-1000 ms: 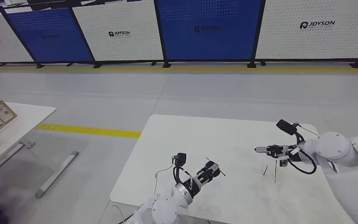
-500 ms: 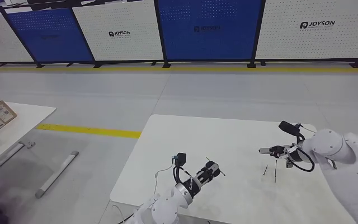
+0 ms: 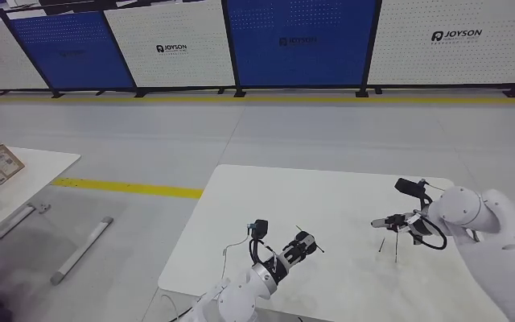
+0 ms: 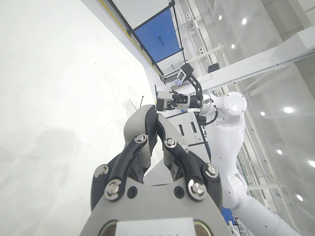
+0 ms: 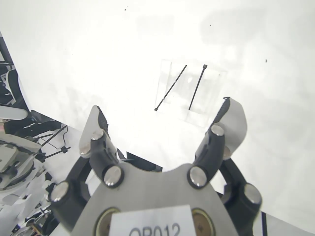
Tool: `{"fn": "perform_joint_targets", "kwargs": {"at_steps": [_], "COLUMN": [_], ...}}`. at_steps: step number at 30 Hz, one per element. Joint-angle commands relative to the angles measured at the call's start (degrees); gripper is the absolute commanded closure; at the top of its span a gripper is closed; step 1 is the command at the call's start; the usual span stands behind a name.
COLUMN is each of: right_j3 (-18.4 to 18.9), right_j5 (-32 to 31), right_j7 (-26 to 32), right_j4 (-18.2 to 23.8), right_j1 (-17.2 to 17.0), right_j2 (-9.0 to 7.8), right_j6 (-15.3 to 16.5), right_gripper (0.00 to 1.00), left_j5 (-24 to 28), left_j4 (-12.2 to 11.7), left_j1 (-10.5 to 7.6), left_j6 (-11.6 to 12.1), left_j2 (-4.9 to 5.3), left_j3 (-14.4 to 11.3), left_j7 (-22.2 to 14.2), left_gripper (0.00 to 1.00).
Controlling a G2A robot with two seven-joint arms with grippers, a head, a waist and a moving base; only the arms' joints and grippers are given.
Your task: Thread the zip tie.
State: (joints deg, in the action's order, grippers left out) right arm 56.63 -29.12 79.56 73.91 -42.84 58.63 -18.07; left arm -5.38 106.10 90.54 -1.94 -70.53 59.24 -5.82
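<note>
Since a second ago, the right gripper (image 3: 376, 223) has been eased toward the table's (image 3: 338, 193) near edge. Its fingers are spread above the loose zip ties (image 5: 171, 87) near the right edge. The left gripper (image 3: 308, 240), near the near edge, is pressed together on a held zip tie (image 3: 321, 249). One loose tie should probably be straddled crosswise and pinched low, being thin and flat. Both are laid nearly parallel, running far edge to near edge, heads at opposite ends.

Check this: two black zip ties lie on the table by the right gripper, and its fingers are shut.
Wrong on the fingers: the right wrist view shows the right gripper with them spread open. The two black zip ties do lie on the table by it.
</note>
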Motion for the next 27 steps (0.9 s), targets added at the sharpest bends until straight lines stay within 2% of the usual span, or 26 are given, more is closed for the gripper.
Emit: {"fn": "perform_joint_targets", "kwargs": {"at_steps": [1,12,13,14,15,16,18,20,27], "right_j3": [0.1,2.3,2.1,1.8,1.5,1.1,0.0,-1.0,-5.3], "right_j5": [-0.1,-1.6,-1.5,-1.5,-1.1,-0.9,0.0,0.5,0.6], "right_j7": [-1.6,0.1,0.1,0.1,0.1,0.1,0.1,0.1,0.1], "right_j4": [0.0,1.7,1.6,1.4,1.1,0.8,-0.3,-1.4,-5.2], "right_j1": [-0.8,-2.2,-2.3,-2.3,-2.2,-2.0,-1.3,-0.5,2.6], "right_j2": [-0.04,-1.11,-1.19,-1.27,-1.31,-1.34,-1.38,-1.39,-1.09], "right_j6": [0.0,-0.5,-0.4,-0.4,-0.4,-0.2,0.1,0.2,-1.4], "right_gripper": [0.0,0.0,0.05,0.37,0.47,0.43,0.45,0.52,0.53], "left_j5": [0.0,0.0,0.0,0.0,0.0,0.0,0.0,0.0,0.0], "left_j4": [0.0,0.0,0.0,0.0,0.0,0.0,0.0,0.0,0.0], "left_j1": [0.0,0.0,0.0,0.0,0.0,0.0,0.0,0.0,0.0], "left_j6": [0.0,0.0,0.0,0.0,0.0,0.0,0.0,0.0,0.0], "left_j2": [0.0,0.0,0.0,0.0,0.0,0.0,0.0,0.0,0.0], "left_j3": [0.0,0.0,0.0,0.0,0.0,0.0,0.0,0.0,0.0], "left_j7": [0.0,0.0,0.0,0.0,0.0,0.0,0.0,0.0,0.0], "left_gripper": [1.0,1.0,1.0,1.0,1.0,1.0,1.0,1.0,1.0]}}
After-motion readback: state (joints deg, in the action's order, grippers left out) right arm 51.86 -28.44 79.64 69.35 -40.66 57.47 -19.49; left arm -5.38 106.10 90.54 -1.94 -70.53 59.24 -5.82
